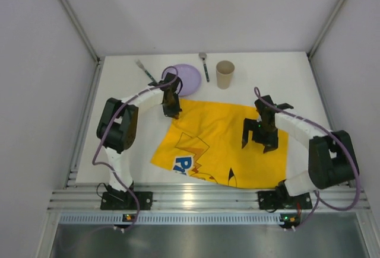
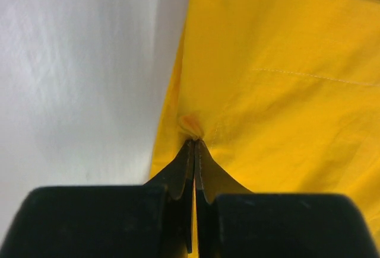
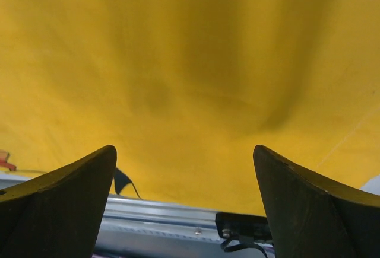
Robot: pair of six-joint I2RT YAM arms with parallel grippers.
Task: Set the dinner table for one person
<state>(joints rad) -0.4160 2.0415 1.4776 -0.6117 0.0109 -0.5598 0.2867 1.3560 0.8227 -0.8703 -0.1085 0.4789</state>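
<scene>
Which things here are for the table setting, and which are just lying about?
For the job: yellow mat (left pincer pinching its edge), purple plate, fork, spoon, cup, dinner table.
Lying about: nothing.

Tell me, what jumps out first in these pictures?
The bright yellow cartoon-print cloth lying askew on the white table grabs the eye first. The left hand is shut, pinching its far-left corner, while the right hand hangs open over its right side. Beyond it sit a purple plate, tan cup, fork and spoon.
</scene>
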